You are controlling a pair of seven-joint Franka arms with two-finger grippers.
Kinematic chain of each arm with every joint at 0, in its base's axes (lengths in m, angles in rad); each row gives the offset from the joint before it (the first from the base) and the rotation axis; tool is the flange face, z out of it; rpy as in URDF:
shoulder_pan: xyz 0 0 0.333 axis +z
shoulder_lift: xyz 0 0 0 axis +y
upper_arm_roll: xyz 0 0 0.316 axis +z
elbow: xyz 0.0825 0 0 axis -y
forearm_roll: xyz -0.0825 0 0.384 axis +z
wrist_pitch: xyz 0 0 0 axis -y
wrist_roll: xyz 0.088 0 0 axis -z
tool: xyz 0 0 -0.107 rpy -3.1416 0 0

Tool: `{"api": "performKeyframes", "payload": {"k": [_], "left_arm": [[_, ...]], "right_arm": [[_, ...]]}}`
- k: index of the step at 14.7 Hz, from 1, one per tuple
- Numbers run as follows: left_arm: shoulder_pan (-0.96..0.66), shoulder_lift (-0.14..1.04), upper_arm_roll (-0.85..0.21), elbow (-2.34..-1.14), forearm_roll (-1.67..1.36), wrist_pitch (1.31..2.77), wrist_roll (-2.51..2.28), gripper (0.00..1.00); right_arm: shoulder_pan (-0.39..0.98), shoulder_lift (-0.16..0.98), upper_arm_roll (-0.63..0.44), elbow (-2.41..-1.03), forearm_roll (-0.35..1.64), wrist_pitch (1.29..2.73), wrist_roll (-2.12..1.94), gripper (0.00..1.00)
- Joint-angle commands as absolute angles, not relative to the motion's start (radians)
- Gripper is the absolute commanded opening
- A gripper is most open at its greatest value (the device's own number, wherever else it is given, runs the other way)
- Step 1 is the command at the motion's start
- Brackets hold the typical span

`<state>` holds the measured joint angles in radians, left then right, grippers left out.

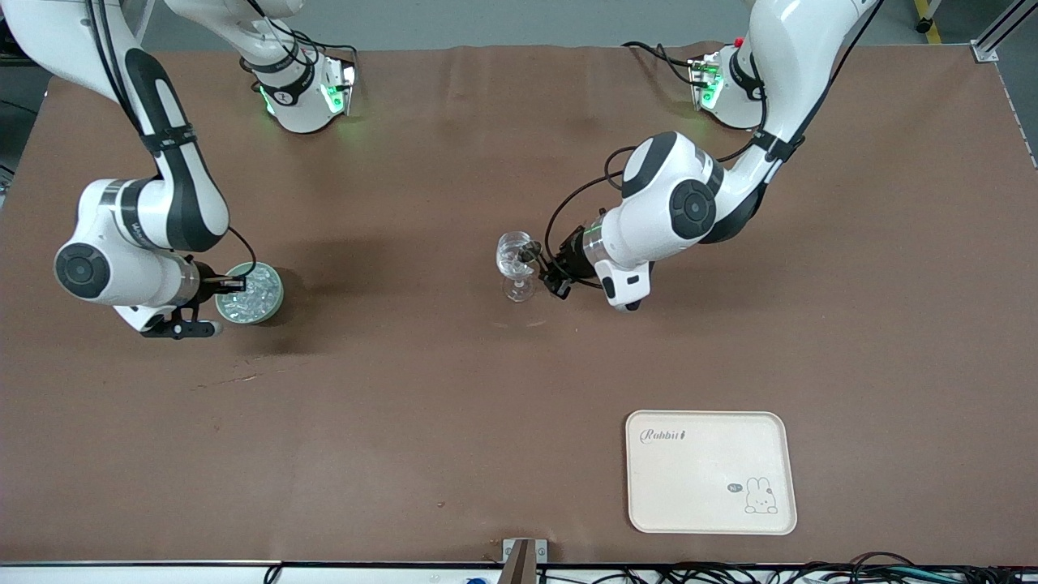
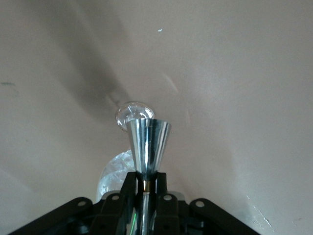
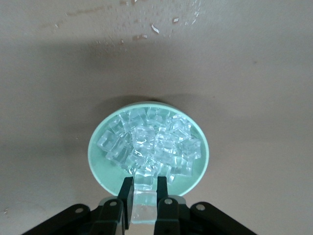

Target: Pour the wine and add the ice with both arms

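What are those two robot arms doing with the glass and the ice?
The right gripper is at the green dish, fingers closed on one cube of the ice at the rim. The left gripper is shut on a small shiny metal cup tipped over the stemmed glass in the middle of the table. A cream tray sits nearer the camera.

The ice (image 3: pixel 151 147), a heap of small clear glassy cubes, fills a pale green round dish (image 1: pixel 276 307) toward the right arm's end of the bench; one cube sits between the right pincer (image 3: pixel 145 196) fingers at the dish's rim. The stemmed glass (image 1: pixel 514 261) stands on the table, near a small metal cup gripped by the left pincer (image 2: pixel 146 183)
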<state>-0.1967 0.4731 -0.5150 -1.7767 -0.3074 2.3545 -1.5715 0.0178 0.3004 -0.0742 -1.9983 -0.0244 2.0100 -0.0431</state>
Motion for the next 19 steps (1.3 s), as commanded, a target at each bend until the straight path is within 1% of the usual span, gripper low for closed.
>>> {"api": "performKeyframes", "payload": {"k": [1,2,6,9,13,15,16,17,19], "left_arm": [[-0.199,0.466,-0.543,-1.764,-0.195,2.358,-1.637,0.0],[-0.199,0.468,-0.543,-1.763,-0.157,2.358,-1.667,0.0],[-0.201,0.468,-0.558,-1.747,-0.091,2.356,-1.713,0.0],[-0.202,0.466,-0.56,-1.738,-0.048,2.342,-1.726,0.0],[-0.213,0.469,-0.577,-1.738,0.076,2.342,-1.815,0.0],[-0.215,0.469,-0.577,-1.738,0.086,2.342,-1.821,0.0],[-0.218,0.469,-0.578,-1.74,0.095,2.341,-1.821,0.0],[-0.222,0.469,-0.578,-1.74,0.11,2.332,-1.821,0.0],[-0.222,0.469,-0.578,-1.738,0.127,2.313,-1.821,0.01]], "right_arm": [[0.014,0.247,-0.069,-1.921,-0.021,1.93,-0.02,0.03],[0.014,0.233,-0.071,-1.893,-0.023,1.908,-0.009,0.01],[0.014,0.16,-0.072,-1.743,-0.025,1.783,0.003,0.0],[0.015,0.112,-0.069,-1.651,-0.023,1.72,0.037,0.0],[0.012,0.087,-0.055,-1.488,-0.023,1.542,0.075,0.01],[-0.006,0.077,-0.045,-1.454,-0.021,1.484,0.075,0.01],[-0.024,0.063,-0.02,-1.451,-0.021,1.473,0.072,0.01],[-0.035,0.054,-0.003,-1.456,-0.021,1.473,0.072,0.01],[-0.026,0.055,-0.003,-1.457,-0.021,1.477,0.074,0.01]]}}
